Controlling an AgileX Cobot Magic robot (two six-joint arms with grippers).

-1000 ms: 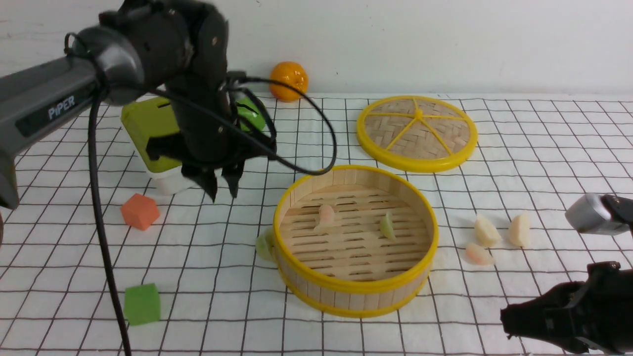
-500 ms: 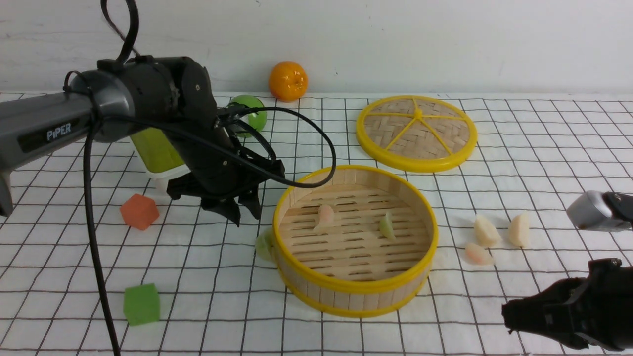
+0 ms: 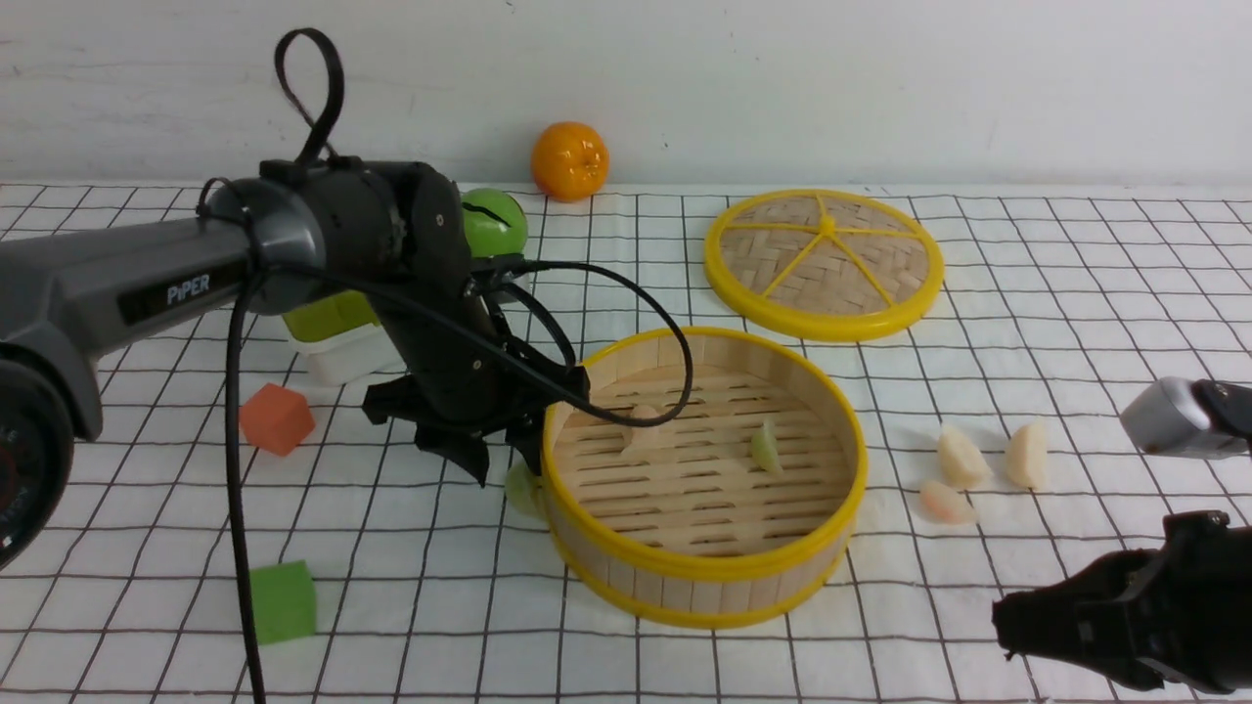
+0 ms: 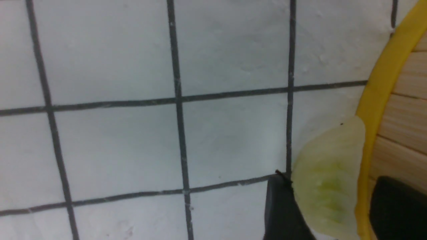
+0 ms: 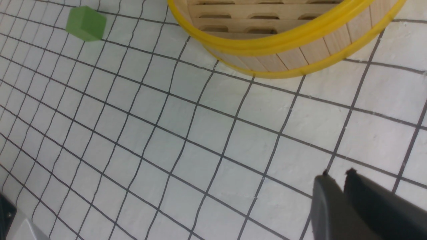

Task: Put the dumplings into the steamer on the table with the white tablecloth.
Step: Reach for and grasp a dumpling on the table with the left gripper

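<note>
The steamer (image 3: 704, 567) stands mid-table on the white tablecloth (image 3: 1076, 293), with a pinkish dumpling (image 3: 641, 427) and a pale green one (image 3: 766, 448) on its slatted floor. Another pale green dumpling (image 3: 518, 486) lies against the outside of its left wall. My left gripper (image 3: 509, 467) is low over it and open. In the left wrist view the dumpling (image 4: 327, 190) and the steamer's yellow rim (image 4: 380, 93) sit between the fingers; one finger touches the dumpling's edge. Two cream dumplings (image 3: 961, 458) (image 3: 1027, 455) and a pinkish one (image 3: 944, 502) lie right of the steamer. My right gripper (image 3: 1000, 626) (image 5: 337, 175) hovers front right, shut and empty.
The flat yellow-rimmed woven lid (image 3: 825, 262) lies behind the steamer. An orange (image 3: 570, 159) and a green ball (image 3: 494, 223) sit at the back, and a green-and-white box (image 3: 337, 337) behind my left arm. An orange cube (image 3: 277, 418) and a green cube (image 3: 282, 601) lie on the left.
My left arm has come down and to the right, from above the cloth to the steamer's left wall, and its jaws have widened around the green dumpling. The right arm has stayed put.
</note>
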